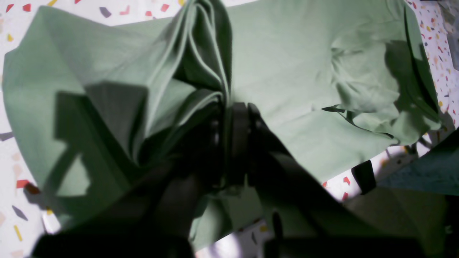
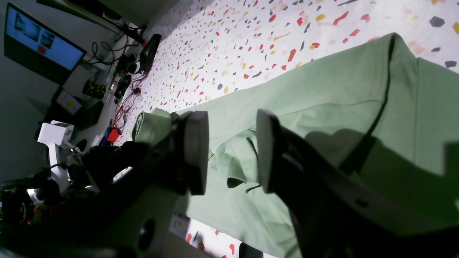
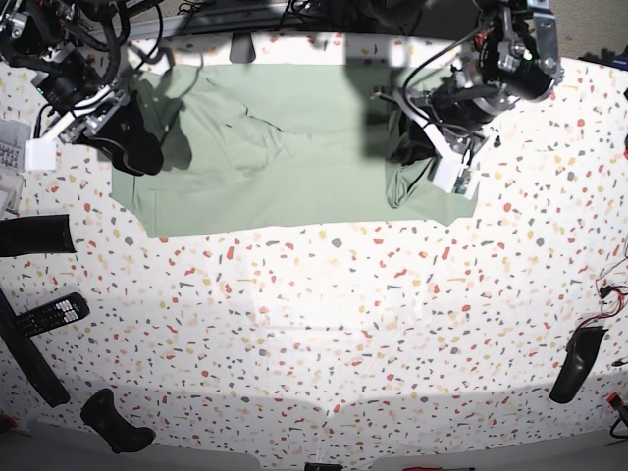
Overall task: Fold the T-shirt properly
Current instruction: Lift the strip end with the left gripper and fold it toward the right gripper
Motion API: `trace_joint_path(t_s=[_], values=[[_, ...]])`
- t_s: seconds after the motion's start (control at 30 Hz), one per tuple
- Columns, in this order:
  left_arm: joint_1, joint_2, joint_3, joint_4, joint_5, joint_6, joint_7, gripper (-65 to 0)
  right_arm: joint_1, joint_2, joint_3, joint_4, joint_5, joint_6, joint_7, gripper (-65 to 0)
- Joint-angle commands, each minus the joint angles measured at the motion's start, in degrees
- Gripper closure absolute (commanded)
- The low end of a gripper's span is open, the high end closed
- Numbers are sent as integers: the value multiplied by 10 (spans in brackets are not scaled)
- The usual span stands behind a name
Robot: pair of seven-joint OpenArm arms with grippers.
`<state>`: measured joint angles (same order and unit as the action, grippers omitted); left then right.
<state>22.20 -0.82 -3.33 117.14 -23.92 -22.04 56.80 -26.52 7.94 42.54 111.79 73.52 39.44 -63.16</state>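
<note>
**Mia:** What does the left wrist camera show?

**Ben:** The left gripper (image 1: 233,118) is pinched tight on a bunch of the T-shirt (image 1: 287,71). The green cloth is gathered into folds right where the jaws meet, and it is lifted a bit. The rest of the shirt lies on the speckled table (image 1: 441,43).

**Mia:** And the right wrist camera?

**Ben:** The right gripper (image 2: 232,150) has its jaws partly apart, with nothing between them. It hangs well above the T-shirt (image 2: 322,89), near a crumpled bit. I think that is a sleeve, but I can't be sure.

**Mia:** What about the camera up top?

**Ben:** The T-shirt (image 3: 294,157) is spread out at the far side of the table (image 3: 314,324). One end is bunched up where the left gripper (image 3: 417,147) holds it, on the right side of this view. The right gripper (image 3: 137,147) is at the other end, over the cloth.

**Mia:** So is the shirt folded?

**Ben:** Not yet, I think. Most of it is still flat and open. It looks like only the first fold has begun, at the end the left gripper holds. The rest of the folding is still to do.
</note>
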Motion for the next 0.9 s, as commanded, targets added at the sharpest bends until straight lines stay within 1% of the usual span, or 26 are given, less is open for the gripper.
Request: trace_joint_path(t_s=[0.0,0.17,0.2,0.27,0.3,0.33,0.4,0.47,0.5,0.57,0.6,0.67,0.7,0.8,0.83,0.87], values=[[-3,0,0,9,-10,-2,-12,0,0,6,3,9,15,6,9,-215],[-3,0,1,9,-13,-2,-11,0,1,6,3,9,15,6,9,-215],[-3,0,1,9,-26,-2,-9,-44,2,6,4,9,15,6,9,-215],[-3,0,1,9,-86,-5,20,-182,4,6,3,9,15,6,9,-215],[-3,0,1,9,-122,-17,42,-225,6,6,4,9,15,6,7,-215],[-3,0,1,9,-162,-40,69,-240,9,6,3,9,15,6,5,-215],[-3,0,1,9,-246,-86,125,-241,17,6,3,9,15,6,5,-215],[-3,-3,1,9,-305,-110,151,-241,25,6,4,9,15,6,2,-215],[-4,-4,0,9,-312,-113,152,-241,30,6,3,9,14,6,-3,-215],[-9,-4,-1,9,-292,-114,148,-241,37,6,3,9,15,6,-16,-215],[-13,-3,-1,9,-264,-114,139,-241,39,6,3,9,15,6,-22,-215],[-20,-3,-1,9,-177,-114,98,-241,40,6,3,9,15,6,-25,-215],[-22,-3,-1,9,-127,-107,66,-241,39,6,3,9,15,6,-26,-215],[-22,-3,-1,9,20,-50,-52,-241,40,6,3,9,15,6,-28,-215],[-22,-4,-1,9,48,-47,-69,-241,39,6,3,9,15,6,-28,-215],[-22,-9,0,9,53,-47,-69,-243,40,6,3,9,15,6,-29,-215]])
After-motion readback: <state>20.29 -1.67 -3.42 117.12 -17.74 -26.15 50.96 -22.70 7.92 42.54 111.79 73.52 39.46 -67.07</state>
